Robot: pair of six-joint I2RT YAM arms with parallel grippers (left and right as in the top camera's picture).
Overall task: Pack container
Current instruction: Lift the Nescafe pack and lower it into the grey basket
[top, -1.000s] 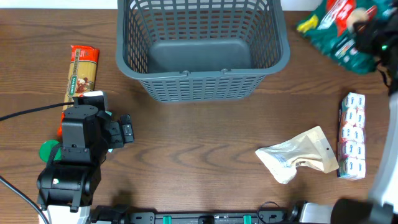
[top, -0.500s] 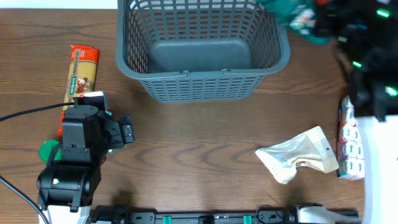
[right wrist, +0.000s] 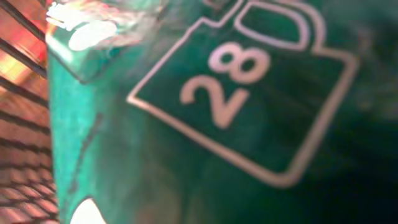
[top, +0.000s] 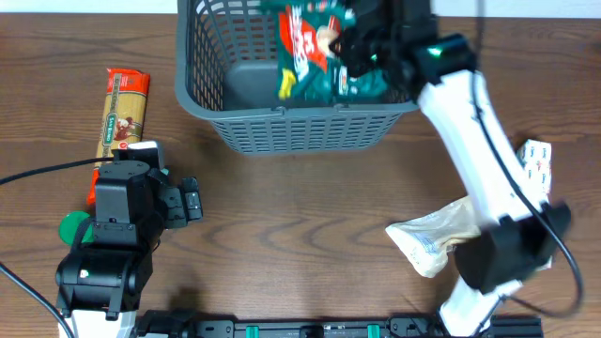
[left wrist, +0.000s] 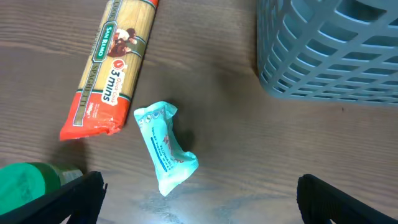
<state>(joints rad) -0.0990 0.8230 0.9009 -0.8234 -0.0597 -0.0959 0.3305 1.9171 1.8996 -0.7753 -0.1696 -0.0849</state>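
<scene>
Green bag (top: 319, 47) over container (top: 300, 131), pasta packet (top: 125, 108) left, beige pouch (top: 451, 235) right

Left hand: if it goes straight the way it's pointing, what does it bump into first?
Probably the small teal packet lying on the table, just ahead of the open left hand. Depth is unclear, so it may touch bare table first.
</scene>
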